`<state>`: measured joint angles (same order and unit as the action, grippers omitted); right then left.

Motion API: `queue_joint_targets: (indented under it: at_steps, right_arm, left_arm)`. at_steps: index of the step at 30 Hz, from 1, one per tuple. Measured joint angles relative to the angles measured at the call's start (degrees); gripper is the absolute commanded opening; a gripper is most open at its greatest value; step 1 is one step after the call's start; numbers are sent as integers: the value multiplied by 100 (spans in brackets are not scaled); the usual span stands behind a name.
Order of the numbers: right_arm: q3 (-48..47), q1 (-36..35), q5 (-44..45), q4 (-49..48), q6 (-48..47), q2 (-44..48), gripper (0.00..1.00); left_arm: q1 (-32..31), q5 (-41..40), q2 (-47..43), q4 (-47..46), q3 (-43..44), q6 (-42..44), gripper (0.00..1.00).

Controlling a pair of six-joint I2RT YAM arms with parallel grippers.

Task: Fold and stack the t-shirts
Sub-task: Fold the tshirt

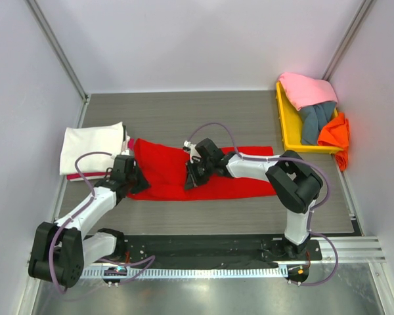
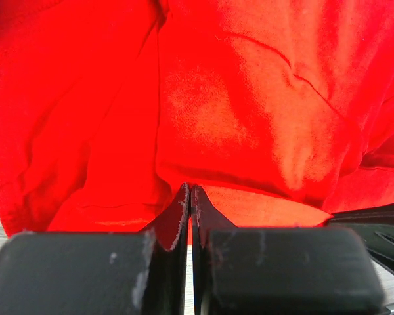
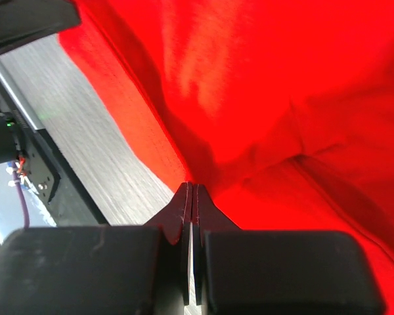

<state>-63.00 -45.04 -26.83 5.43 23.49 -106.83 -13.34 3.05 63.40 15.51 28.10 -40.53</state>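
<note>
- On the table [image 1: 184,115] the red t-shirt [image 1: 161,172] lies spread left to right across the middle. A folded cream-white shirt [image 1: 92,146] sits just beside its left end.
- The left gripper [image 1: 136,182] is at the near-left corner of the red cloth and the right gripper [image 1: 190,178] is on the near edge about mid-length. Both have fingers pressed together and appear to be pinching the hem.
- Risk: each bite looks thin, with only the cloth's edge at the tips. A quick lift may pull one side free and skew the fold.
- Risk: the stretch of shirt right of the right gripper is unheld, so it may drag or bunch as the edge goes over.
- Risk: the left arm works near the cream-white shirt, and a wide sweep could knock it askew.
- Only the top view shows the yellow tray [image 1: 284,121] at far right. It holds a pink shirt [image 1: 306,88], a grey-blue shirt [image 1: 315,121] and an orange shirt [image 1: 333,134], the last hanging past the rim.
- Only the wrist views show the closed tips meeting cloth. The left wrist view shows creases rising from the pinch, and the right wrist view shows the hem line with bare table beside it.
</note>
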Motion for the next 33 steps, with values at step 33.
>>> queue_joint_targets:
  at_steps: [33]
  right_arm:
    - [-278,103,192,505,-105,573,19]
  left_arm:
    - [15,-299,481,-286,17,-125,1]
